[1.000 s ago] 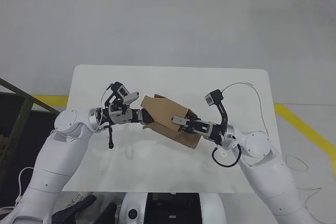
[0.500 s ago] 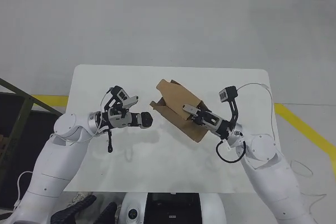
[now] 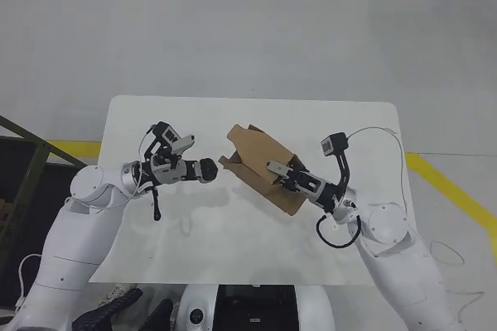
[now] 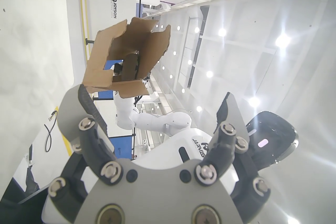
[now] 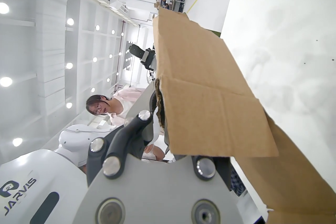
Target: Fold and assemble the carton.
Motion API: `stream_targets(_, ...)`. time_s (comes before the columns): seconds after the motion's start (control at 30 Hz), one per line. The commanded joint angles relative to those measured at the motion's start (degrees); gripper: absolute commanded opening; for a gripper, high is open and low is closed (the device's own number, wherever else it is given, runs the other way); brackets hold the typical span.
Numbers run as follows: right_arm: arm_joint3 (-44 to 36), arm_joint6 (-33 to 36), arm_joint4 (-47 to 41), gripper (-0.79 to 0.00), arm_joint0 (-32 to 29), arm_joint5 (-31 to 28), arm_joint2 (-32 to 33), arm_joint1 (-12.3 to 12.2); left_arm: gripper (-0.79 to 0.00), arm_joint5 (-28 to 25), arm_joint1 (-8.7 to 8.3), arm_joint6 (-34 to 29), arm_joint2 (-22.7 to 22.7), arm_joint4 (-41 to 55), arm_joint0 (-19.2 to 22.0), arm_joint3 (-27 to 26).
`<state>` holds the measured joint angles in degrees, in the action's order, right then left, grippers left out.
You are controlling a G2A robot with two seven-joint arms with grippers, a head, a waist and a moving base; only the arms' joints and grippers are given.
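Glossy white arms [image 3: 81,236], black wrist cables [image 3: 157,205], silver-screwed grey left pincer [image 4: 155,93].

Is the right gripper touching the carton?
Touching. In the right wrist view, the right gripper is clamped on the carton, with one finger pressed against its cardboard edge.

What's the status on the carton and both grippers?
Left gripper open, empty, just short of the carton. Right gripper shut on a carton wall. Carton half-formed, flaps loose, over the table. Nothing between left gripper and carton.
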<state>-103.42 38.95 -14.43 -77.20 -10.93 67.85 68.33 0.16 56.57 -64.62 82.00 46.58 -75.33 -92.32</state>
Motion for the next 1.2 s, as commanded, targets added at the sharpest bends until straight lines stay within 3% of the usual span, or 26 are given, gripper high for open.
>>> stream_targets(0.0, 0.0, 0.0, -0.1, -0.785, 0.0, 0.0, 0.0, 0.0, 0.000, -0.3, -0.08, 0.1, 0.4, -1.0, -0.2, -0.1)
stream_targets(0.37, 0.0, 0.0, -0.1, -0.785, 0.0, 0.0, 0.0, 0.0, 0.000, -2.0, -0.29, 0.9, 1.2, -4.5, -0.9, -0.8)
stream_targets(0.6, 0.0, -3.5, 0.2, -0.785, -0.7, 2.4, -0.7, 0.2, 0.000, -1.7, -0.20, 2.6, 0.7, -5.2, -1.5, -1.7)
stream_targets(0.87, -0.5, -2.8, 0.1, -0.785, -1.5, 1.0, -1.4, 0.2, 0.000, -0.4, 0.03, 3.2, -1.4, -5.8, -2.2, -2.1)
stream_targets(1.17, -0.7, 2.8, -0.9, -0.785, -1.5, -0.3, -3.5, 0.1, 0.000, 0.1, 0.45, 4.5, -3.1, -5.2, -1.1, -1.7)
